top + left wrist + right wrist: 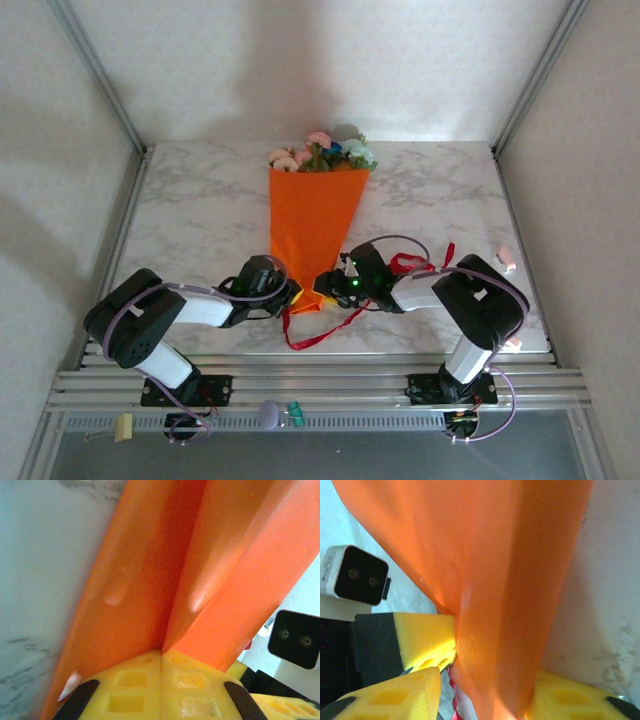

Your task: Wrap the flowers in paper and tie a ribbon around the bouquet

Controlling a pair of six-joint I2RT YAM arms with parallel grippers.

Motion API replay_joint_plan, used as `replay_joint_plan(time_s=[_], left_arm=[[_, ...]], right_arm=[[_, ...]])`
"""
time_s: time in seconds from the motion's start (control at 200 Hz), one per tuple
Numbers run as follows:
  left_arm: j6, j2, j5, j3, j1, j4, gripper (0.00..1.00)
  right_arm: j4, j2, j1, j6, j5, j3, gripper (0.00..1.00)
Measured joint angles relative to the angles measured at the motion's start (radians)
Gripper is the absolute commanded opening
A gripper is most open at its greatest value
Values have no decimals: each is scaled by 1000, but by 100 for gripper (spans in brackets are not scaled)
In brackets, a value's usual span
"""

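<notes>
The left gripper (161, 690) has its yellow waffle-patterned pads pressed together. A fold of thin orange paper rises straight out of the seam between them, so it is pinching the narrow near tip of the bouquet (315, 220), a slim cone of bright orange paper lying on the white marble-patterned table top (200, 220).

Just beside it, the right gripper (490, 677) has its yellow fingers spread, one on each side of the same narrow tip. The cone passes up between them. On the side toward the left gripper a small gap remains, and a bit of the thin red satin ribbon (408, 264) shows in it.

The ribbon trails in a loose loop nearer than both grippers and curls again over the right arm's wrist.

Beyond the grippers the cone widens away from them. At its far, wide end, well apart from both grippers, the pink, pale and blue artificial flowers (320, 152) stick out.
</notes>
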Motion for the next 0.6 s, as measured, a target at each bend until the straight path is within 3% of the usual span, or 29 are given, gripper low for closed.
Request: replay_joint_plan(time_s=[0.16,0.27,0.48,0.511,0.601], left_arm=[[0,0,-3,-7,0,13,0],[0,0,-4,-7,0,13,0],[13,-56,-21,21,0,-89,0],[17,-71,-26,30,0,-116,8],[33,-129,-59,62,0,-206,46]], right_arm=[[6,35,13,9,8,23,29],[-20,48,22,-1,27,36,13],[-110,47,33,-21,61,74,0],[-122,45,34,-22,64,80,0],[-161,31,34,-25,83,92,0]])
